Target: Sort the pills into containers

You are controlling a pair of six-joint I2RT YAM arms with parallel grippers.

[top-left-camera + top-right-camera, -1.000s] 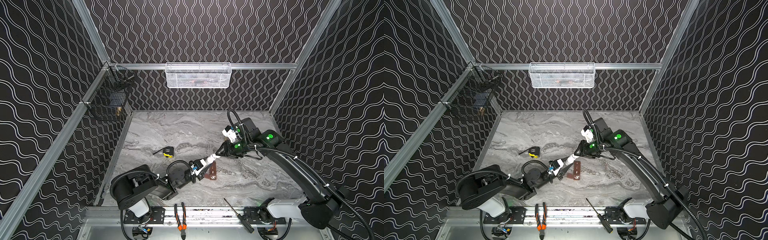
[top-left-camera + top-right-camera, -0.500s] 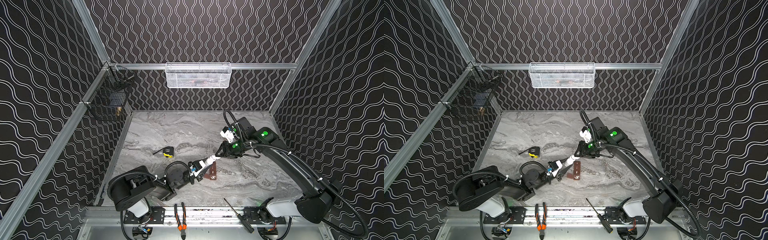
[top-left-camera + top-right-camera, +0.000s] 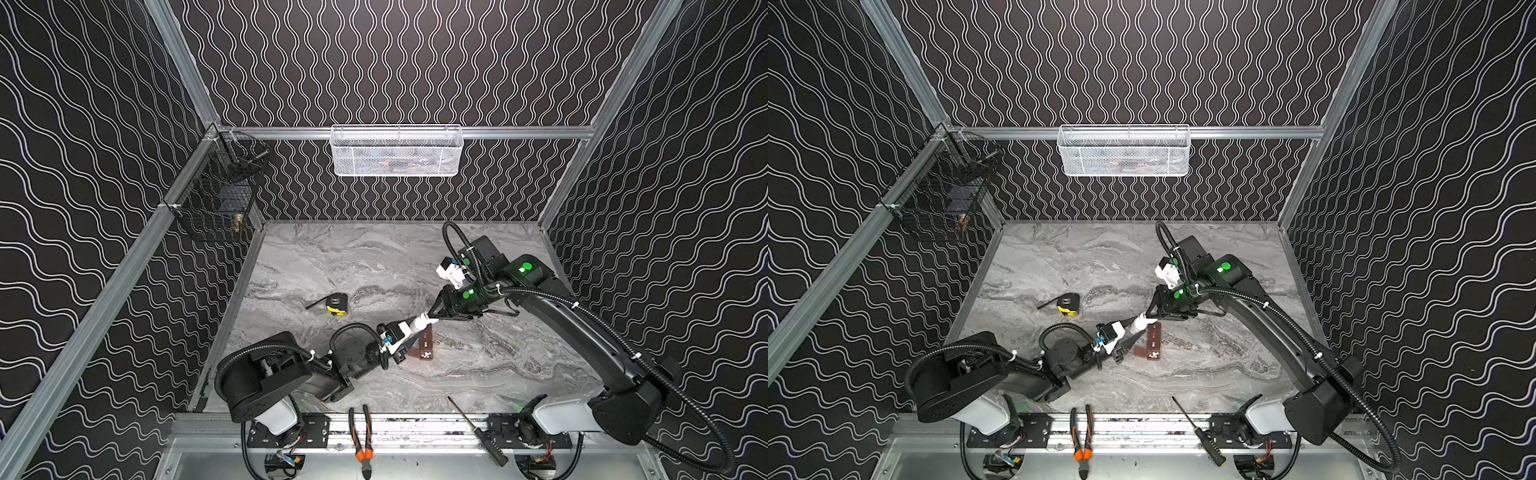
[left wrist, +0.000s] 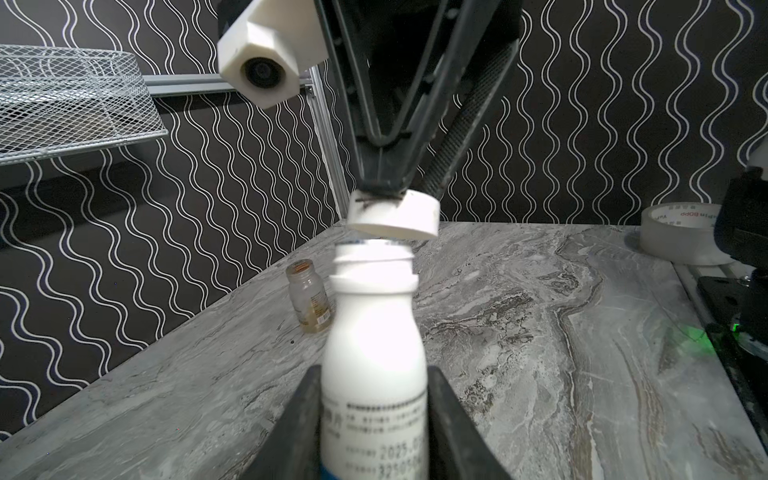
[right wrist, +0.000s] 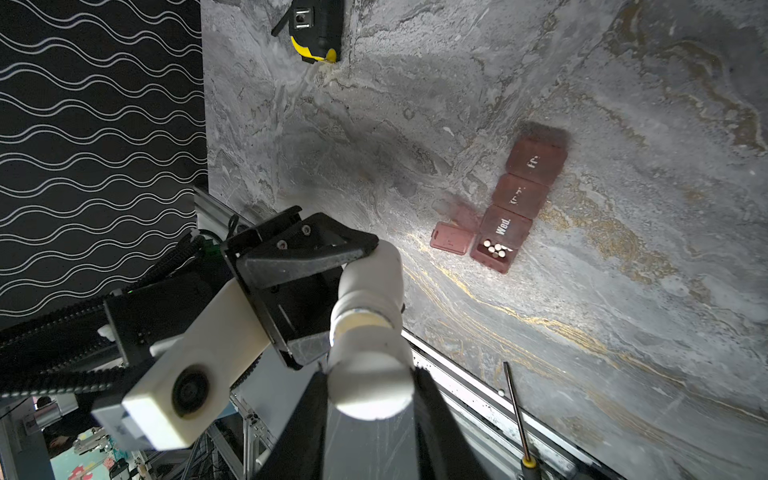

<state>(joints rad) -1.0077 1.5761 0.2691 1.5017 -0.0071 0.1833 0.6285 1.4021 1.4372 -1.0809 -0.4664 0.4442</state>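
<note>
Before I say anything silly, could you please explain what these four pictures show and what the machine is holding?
These are two robot arms working over a marble table, each ending in a two-fingered gripper. Two pictures look down from overhead, side by side; the other two come from cameras on the arms' wrists. The left gripper is clamped on a white bottle. The right gripper grips its cap, tilted just above the neck. On the table lies a reddish-brown pill organiser, with one end compartment open and white pills inside. A tape measure and a small amber bottle are also there.
</note>
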